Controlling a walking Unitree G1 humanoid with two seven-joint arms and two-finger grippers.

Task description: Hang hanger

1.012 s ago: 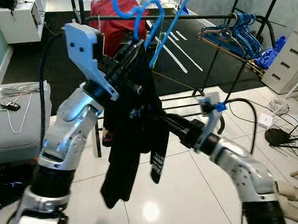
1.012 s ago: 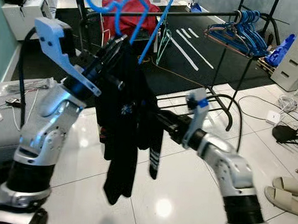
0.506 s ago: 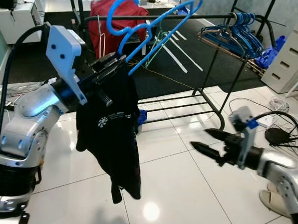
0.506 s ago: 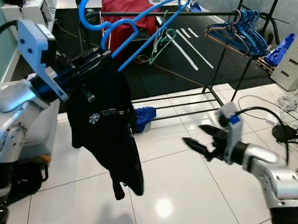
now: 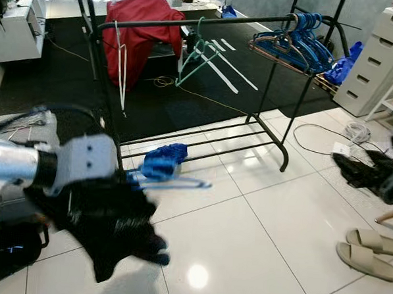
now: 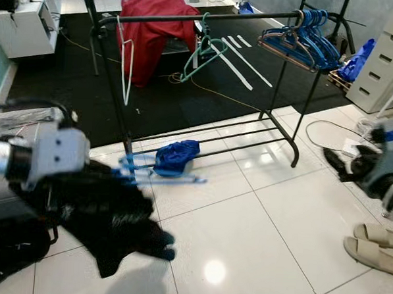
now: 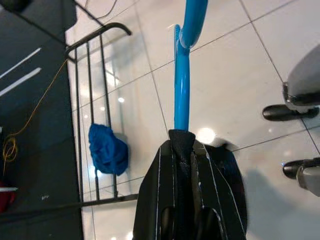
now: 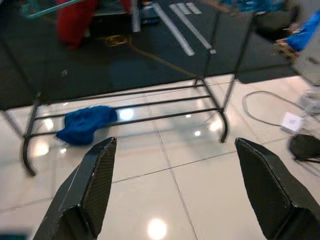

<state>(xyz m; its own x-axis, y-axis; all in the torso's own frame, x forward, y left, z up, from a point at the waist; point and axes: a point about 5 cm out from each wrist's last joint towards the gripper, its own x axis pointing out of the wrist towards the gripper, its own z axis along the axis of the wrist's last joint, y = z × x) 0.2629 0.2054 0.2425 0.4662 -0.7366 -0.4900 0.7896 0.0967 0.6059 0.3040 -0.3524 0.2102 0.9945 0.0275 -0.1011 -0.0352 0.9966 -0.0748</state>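
The left tool (image 7: 187, 220) is clamped on the blue hanger (image 5: 171, 181), low in front of the rack (image 5: 190, 21) and level over the floor (image 5: 257, 242); a black garment (image 5: 107, 224) droops from the hanger; a blue cloth (image 5: 161, 160) lies on the rack's bottom rails; the right tool (image 8: 175, 195), fingers (image 8: 95, 185) wide apart, faces the rack.

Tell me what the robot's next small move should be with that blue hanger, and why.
Probably bring the hanger and the right pincer together, keeping the left pincer low. It holds the blue hanger with the black garment low over the floor, far below the rack's top rail. The right pincer is open and empty, free to take the hanger.
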